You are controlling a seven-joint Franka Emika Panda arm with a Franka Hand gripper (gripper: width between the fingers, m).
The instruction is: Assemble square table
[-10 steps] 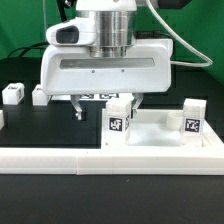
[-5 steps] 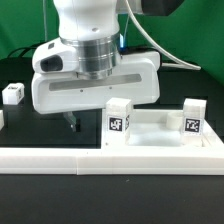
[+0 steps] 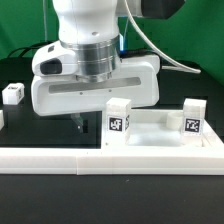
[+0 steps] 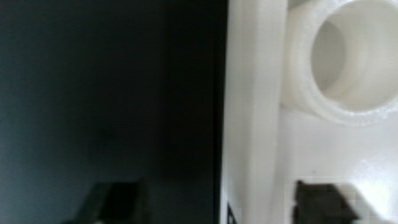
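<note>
The slab (image 3: 160, 130) is smooth white plastic with a soft sheen. Its legs (image 3: 120, 106) are the same plastic and carry matt black-and-white printed tags (image 3: 116, 124). The worktop (image 3: 50, 125) is matt black. The arm (image 3: 95, 90) has a glossy white plastic shell.

**Exterior view.** Bright, even light from above. The white arm (image 3: 95, 60) and slab (image 3: 160, 138) are close to overexposed, with only faint grey shading in the recess. The black table (image 3: 40, 128) shows no texture. Resolution is coarse and edges are slightly soft.

**Wrist view.** Strongly out of focus at close range. The hole (image 4: 365, 60) glares white with blurred contours, the dark half lacks detail, and the fingers (image 4: 121, 200) appear as dim smears.
</note>
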